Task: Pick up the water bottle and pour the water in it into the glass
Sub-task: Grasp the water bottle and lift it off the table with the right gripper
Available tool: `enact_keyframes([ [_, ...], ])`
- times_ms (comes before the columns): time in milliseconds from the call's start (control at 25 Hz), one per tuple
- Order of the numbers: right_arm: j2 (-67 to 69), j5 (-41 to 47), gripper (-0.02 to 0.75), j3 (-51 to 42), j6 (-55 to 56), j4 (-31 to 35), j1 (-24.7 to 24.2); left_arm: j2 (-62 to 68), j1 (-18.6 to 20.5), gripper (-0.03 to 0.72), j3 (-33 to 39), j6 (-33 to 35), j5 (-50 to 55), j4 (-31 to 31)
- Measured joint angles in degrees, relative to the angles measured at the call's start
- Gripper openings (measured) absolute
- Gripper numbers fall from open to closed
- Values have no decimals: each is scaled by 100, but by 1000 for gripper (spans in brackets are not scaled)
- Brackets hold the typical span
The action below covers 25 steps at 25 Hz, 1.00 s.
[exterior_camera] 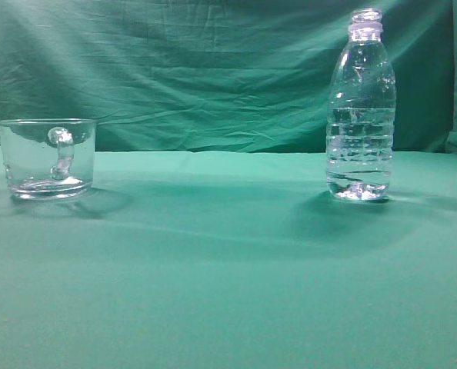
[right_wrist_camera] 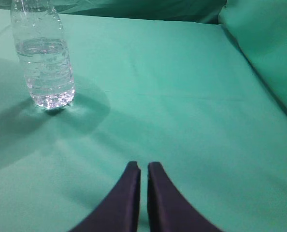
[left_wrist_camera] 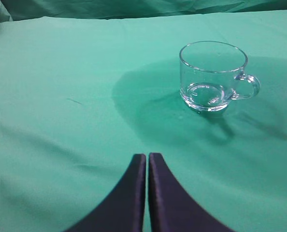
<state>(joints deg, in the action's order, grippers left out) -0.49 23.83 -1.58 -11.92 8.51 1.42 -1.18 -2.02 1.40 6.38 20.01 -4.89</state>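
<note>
The water bottle [exterior_camera: 361,108] stands upright on the right of the green cloth, uncapped, with clear water [exterior_camera: 358,171] filling its lower part. It also shows in the right wrist view [right_wrist_camera: 43,58] at the far left. The glass [exterior_camera: 47,157], a short clear mug with a loop handle, stands on the left and looks empty. It also shows in the left wrist view [left_wrist_camera: 213,76], ahead and to the right. My left gripper [left_wrist_camera: 147,155] is shut and empty, well short of the glass. My right gripper [right_wrist_camera: 143,165] is shut and empty, apart from the bottle. Neither gripper shows in the exterior view.
A green cloth [exterior_camera: 228,269] covers the table and hangs as a backdrop [exterior_camera: 213,69] behind it. In the right wrist view a raised fold of cloth [right_wrist_camera: 264,53] rises at the right edge.
</note>
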Motion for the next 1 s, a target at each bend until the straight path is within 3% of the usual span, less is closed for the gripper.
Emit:
enact_keyframes([
  [840,0,0,48,0,-5,-22,0,0,0,0,0,0,0,0],
  [1000,0,-561,48,-12,82,232,0,0,0,0,0,0,0,0],
])
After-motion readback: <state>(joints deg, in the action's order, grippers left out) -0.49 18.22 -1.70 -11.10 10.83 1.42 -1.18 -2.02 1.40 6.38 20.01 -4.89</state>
